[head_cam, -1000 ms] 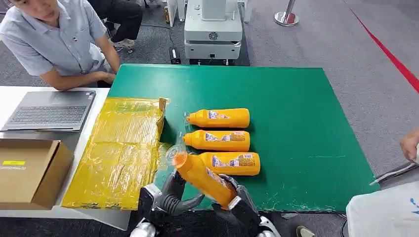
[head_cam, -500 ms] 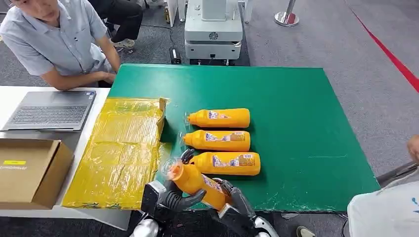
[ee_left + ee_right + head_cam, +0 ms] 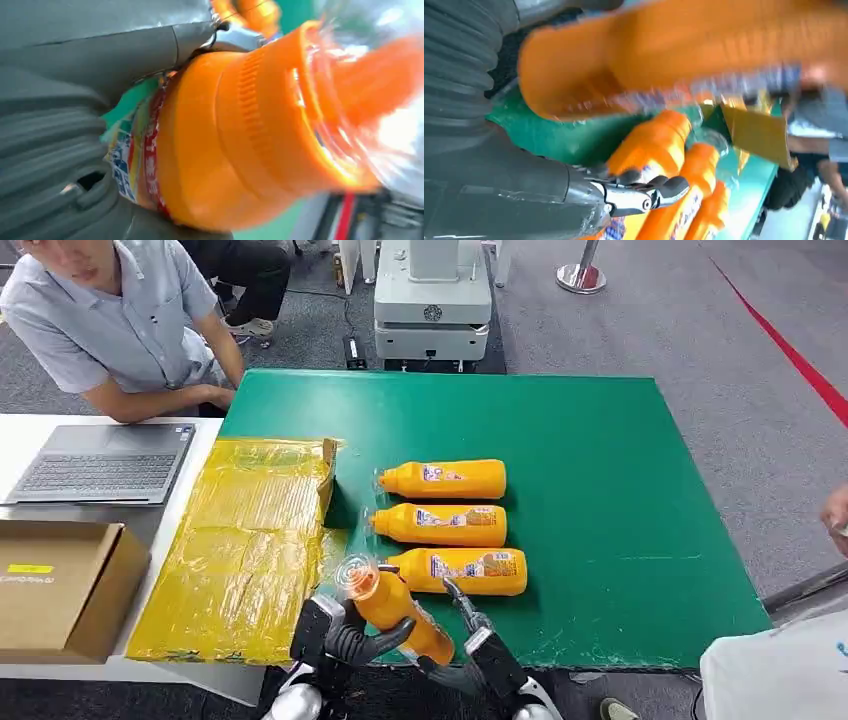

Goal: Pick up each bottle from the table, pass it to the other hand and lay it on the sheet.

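Observation:
An orange bottle [image 3: 397, 612] with a clear cap hangs tilted over the near edge of the green table [image 3: 620, 490], cap toward the yellow sheet [image 3: 245, 540]. My left hand [image 3: 342, 638] grips its body; close up, the bottle [image 3: 250, 135] lies against the left hand [image 3: 65, 125]. My right hand [image 3: 478, 650] sits just right of the bottle's base, fingers spread and off it. In the right wrist view the bottle [image 3: 684, 55] floats clear of the right hand [image 3: 524, 185]. Three more orange bottles [image 3: 445, 479], [image 3: 440, 525], [image 3: 465, 571] lie side by side on the table.
A laptop [image 3: 100, 465] and a cardboard box [image 3: 60, 585] sit on the white table left of the sheet. A person [image 3: 110, 320] leans in at the far left. Another person's hand [image 3: 835, 515] is at the right edge. A white machine [image 3: 432, 300] stands behind the table.
The bottle went from my right hand to my left. The right fingers have opened off its base, and the bottle has sunk lower and shifted slightly left.

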Controlling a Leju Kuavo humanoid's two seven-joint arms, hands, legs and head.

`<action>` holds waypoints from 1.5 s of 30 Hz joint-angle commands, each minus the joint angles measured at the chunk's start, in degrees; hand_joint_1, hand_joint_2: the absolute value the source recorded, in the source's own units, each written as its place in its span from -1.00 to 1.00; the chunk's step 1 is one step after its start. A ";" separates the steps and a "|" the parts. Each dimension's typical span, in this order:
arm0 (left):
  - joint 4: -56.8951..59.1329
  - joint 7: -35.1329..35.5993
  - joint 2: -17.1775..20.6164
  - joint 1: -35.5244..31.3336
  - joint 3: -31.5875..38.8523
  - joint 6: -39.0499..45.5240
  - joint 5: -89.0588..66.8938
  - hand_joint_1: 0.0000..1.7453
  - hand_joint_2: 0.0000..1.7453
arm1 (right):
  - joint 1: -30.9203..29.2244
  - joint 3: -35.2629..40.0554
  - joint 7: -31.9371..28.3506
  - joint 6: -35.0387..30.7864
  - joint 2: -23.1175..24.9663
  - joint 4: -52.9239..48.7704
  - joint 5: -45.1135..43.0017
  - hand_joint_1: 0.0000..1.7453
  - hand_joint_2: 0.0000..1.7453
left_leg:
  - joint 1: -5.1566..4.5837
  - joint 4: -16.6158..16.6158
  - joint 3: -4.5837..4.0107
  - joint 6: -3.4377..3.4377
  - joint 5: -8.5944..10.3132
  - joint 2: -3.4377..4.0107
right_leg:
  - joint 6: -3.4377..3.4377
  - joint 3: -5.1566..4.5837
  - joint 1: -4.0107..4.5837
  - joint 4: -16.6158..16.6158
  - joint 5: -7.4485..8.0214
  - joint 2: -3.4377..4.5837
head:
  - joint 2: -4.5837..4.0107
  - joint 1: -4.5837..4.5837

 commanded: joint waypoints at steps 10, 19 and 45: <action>-9.33 8.84 4.50 -0.43 3.23 3.18 -11.12 1.00 1.00 | -0.81 -4.49 2.14 -0.95 2.66 -0.91 -5.68 -1.00 1.00 | 0.00 0.00 0.00 0.00 0.00 0.00 | 0.00 0.00 0.00 0.00 0.00 0.00 | 0.00 0.18; -16.23 23.63 16.43 -6.86 8.23 12.13 -59.37 1.00 1.00 | -1.01 -6.85 1.81 -1.68 4.84 2.35 -6.62 -1.00 1.00 | 0.00 0.00 0.00 0.00 0.00 0.00 | 0.00 0.00 0.00 0.00 0.00 0.00 | 0.00 0.13; 40.10 33.71 13.31 -33.33 2.98 -3.06 -78.34 1.00 1.00 | -5.75 -6.51 2.27 0.04 7.32 7.91 -2.79 -1.00 1.00 | 0.00 0.00 0.00 0.00 0.00 0.00 | 0.00 0.00 0.00 0.00 0.00 0.00 | 0.00 0.24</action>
